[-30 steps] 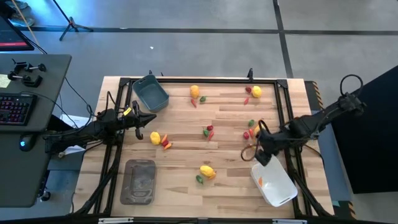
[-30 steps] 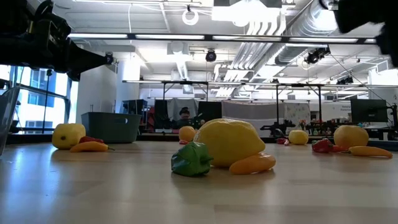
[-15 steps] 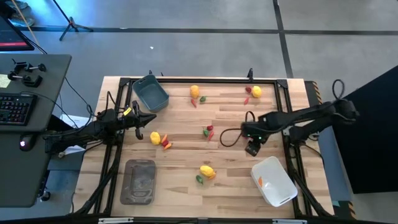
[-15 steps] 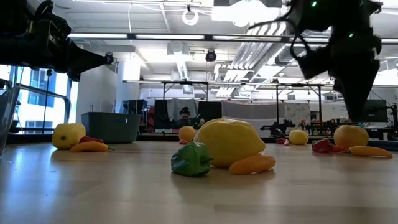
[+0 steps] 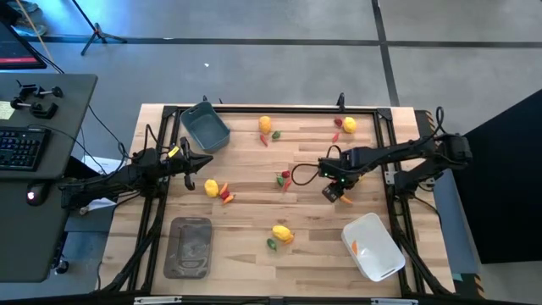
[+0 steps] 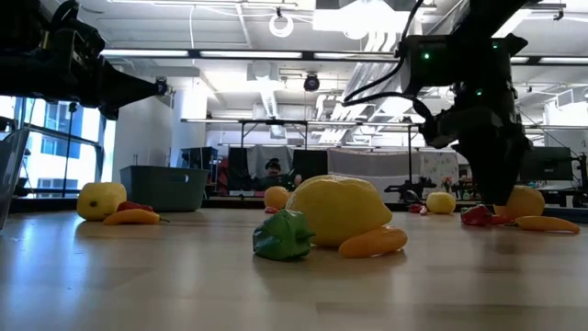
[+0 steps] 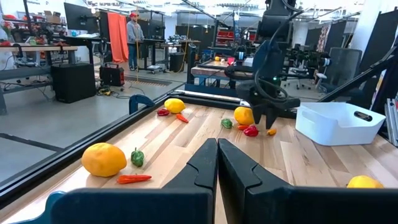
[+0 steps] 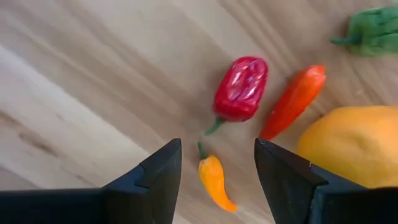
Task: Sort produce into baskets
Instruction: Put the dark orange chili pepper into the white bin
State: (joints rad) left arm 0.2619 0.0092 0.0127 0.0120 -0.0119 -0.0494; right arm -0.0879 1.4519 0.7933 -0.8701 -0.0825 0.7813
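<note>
Right pincer [image 8: 214, 171], jaws apart and empty, right of centre in the high view over a small orange pepper [image 8: 214, 180]; beside it a red pepper [image 8: 241, 88], orange-red stick [image 8: 293, 99], lemon [image 8: 348, 146]. White tub [image 5: 373, 246] lower right on the worktop [image 5: 254, 178]. Left pincer [image 7: 216, 163] closed, empty, mid-left.

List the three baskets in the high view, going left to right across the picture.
Shallow grey tray → blue-grey tub → white tub.
</note>
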